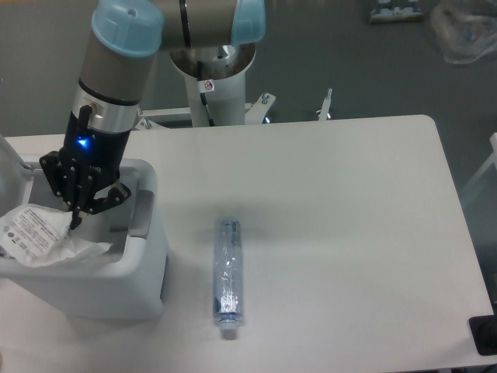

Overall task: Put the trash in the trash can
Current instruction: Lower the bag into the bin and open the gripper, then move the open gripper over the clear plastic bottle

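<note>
The trash can [124,294], a white boxy bin with a grey tab [140,212] on its rim, stands at the table's left edge. My gripper [75,221] hangs over its opening, fingers pointing down and shut on the crumpled white wrapper [37,234], which rests partly inside the bin and against its left side. A slim bluish clear bottle [227,273] lies on the table to the right of the bin, white cap toward the front edge. The gripper is well left of the bottle.
The arm's white pedestal [211,74] stands behind the table's back edge. A dark object [484,335] sits at the front right corner. A clear plastic bag [466,31] lies on the floor at the far right.
</note>
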`<control>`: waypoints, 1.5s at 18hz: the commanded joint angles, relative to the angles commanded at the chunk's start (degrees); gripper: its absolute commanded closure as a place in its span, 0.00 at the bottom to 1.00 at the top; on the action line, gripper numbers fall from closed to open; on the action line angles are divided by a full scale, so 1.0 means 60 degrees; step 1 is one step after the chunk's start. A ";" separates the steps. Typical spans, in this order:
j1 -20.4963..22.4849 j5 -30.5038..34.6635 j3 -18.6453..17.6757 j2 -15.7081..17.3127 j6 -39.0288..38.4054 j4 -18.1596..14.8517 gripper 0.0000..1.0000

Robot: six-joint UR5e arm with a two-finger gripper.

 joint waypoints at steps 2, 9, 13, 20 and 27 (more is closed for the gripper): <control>-0.0015 0.0219 -0.0058 -0.0015 0.0015 0.0000 1.00; -0.0059 0.0352 -0.0206 0.0029 0.0425 0.0029 0.39; -0.0044 0.0352 -0.0205 0.0365 0.0454 0.0044 0.18; 0.0029 0.0323 -0.0205 0.0834 0.0454 -0.0015 0.13; 0.1695 0.0148 0.0278 0.1333 0.0337 0.0015 0.08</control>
